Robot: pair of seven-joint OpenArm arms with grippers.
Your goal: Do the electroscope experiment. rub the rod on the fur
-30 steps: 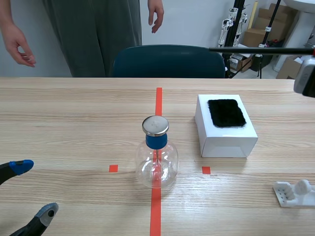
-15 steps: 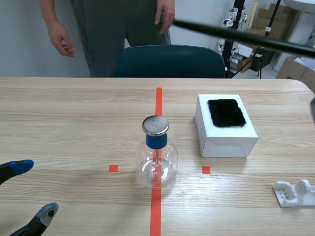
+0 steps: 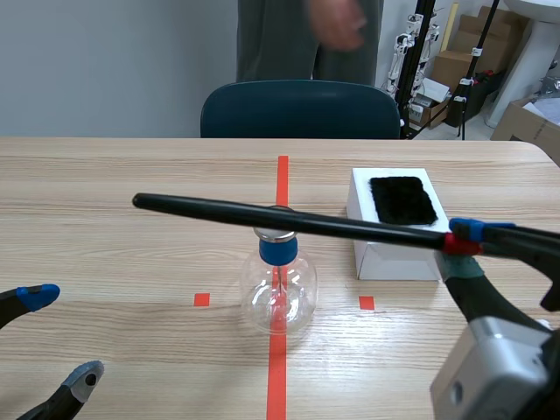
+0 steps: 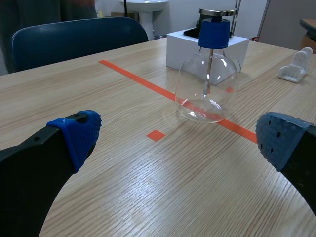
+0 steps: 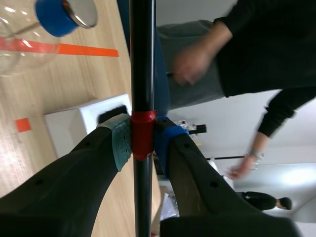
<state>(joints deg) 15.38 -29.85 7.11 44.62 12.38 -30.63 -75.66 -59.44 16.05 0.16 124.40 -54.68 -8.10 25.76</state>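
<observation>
Right gripper (image 3: 459,245) is clamped on the black rod (image 3: 289,221), its green and blue pads pressed on either side of the rod's red band. From the grip the rod runs level toward the left arm's side and crosses over the metal cap of the glass electroscope flask (image 3: 278,297).

Left gripper (image 3: 61,337) hangs low over the wooden table (image 3: 131,254) with its fingers spread wide and nothing between them. The flask stands ahead of it.

A person (image 3: 289,39) stands past the far edge, behind a dark blue chair (image 3: 297,109). Just beyond the right gripper sits a white box (image 3: 394,262) with the black fur (image 3: 402,199) on top. The rod passes on the box's near side.
</observation>
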